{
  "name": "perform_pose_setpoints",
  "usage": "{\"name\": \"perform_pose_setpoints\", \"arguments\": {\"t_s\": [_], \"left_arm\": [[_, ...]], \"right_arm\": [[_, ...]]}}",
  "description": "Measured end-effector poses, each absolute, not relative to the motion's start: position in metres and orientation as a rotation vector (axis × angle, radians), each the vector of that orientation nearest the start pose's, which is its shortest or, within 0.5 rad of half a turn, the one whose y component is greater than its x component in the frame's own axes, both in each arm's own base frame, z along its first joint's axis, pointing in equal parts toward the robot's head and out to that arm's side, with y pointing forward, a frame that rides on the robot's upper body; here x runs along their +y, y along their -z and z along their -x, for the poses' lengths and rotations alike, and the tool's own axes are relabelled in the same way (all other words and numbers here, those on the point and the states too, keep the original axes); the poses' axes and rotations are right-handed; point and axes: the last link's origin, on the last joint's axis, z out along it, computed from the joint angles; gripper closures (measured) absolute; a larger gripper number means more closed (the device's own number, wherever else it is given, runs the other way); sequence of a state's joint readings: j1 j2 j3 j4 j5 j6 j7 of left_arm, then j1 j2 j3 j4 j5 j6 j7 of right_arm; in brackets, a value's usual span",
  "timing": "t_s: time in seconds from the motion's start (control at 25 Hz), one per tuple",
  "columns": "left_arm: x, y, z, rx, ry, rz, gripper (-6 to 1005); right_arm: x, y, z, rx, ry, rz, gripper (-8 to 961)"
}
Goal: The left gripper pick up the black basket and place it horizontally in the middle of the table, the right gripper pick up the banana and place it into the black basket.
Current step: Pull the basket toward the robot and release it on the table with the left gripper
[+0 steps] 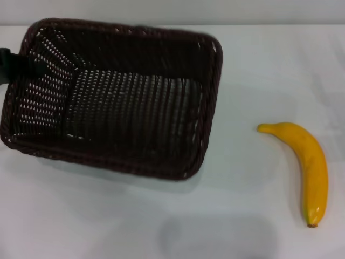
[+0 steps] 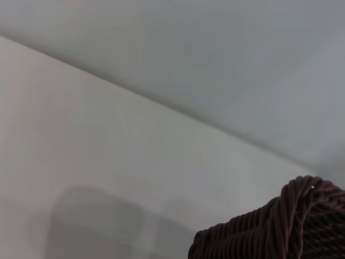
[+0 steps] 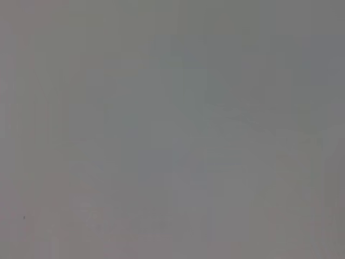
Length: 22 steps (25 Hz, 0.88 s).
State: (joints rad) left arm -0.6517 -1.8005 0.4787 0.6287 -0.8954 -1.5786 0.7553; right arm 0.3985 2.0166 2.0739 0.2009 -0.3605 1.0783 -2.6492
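A: One black basket (image 1: 116, 97), left half of the table (image 1: 161, 226), left gripper (image 1: 21, 66) clenched on its left rim.
B: Banana (image 1: 304, 167)?
A: On the table, well right of it; right gripper unseen

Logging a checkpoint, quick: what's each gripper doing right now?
Left gripper: at the dark woven wicker basket's left rim; grip cannot be told.
Right gripper: not in view.

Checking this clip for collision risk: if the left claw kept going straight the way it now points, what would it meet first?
The left claw already sits at the left rim of the black basket, pointing rightward. Going straight on, it would first meet that rim and woven side wall, then the basket's inside. Depth is hard to judge here.
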Motion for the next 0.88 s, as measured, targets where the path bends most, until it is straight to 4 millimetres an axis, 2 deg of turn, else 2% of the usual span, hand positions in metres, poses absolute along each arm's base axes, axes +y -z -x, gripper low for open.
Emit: {"name": "perform_pose_setpoints", "arguments": {"t_s": [0.32,0.36,0.44,0.88], "left_arm": [[0.382,-0.108,0.307,-1.881,0.732,1.996,832],[0.386,-0.097,0.311,-1.901,0.747,1.945,831],[0.390,-0.088,0.312,-1.906,0.761,1.900,829],[0.410,-0.070,0.298,-1.899,0.776,1.863,818]], "right_arm": [[0.344,-0.062,-0.369,0.650,-0.739,1.466,112],[0.344,-0.061,-0.369,0.649,-0.737,1.468,112],[0.343,-0.060,-0.370,0.649,-0.732,1.473,112],[0.342,-0.061,-0.372,0.654,-0.723,1.467,111]]}}
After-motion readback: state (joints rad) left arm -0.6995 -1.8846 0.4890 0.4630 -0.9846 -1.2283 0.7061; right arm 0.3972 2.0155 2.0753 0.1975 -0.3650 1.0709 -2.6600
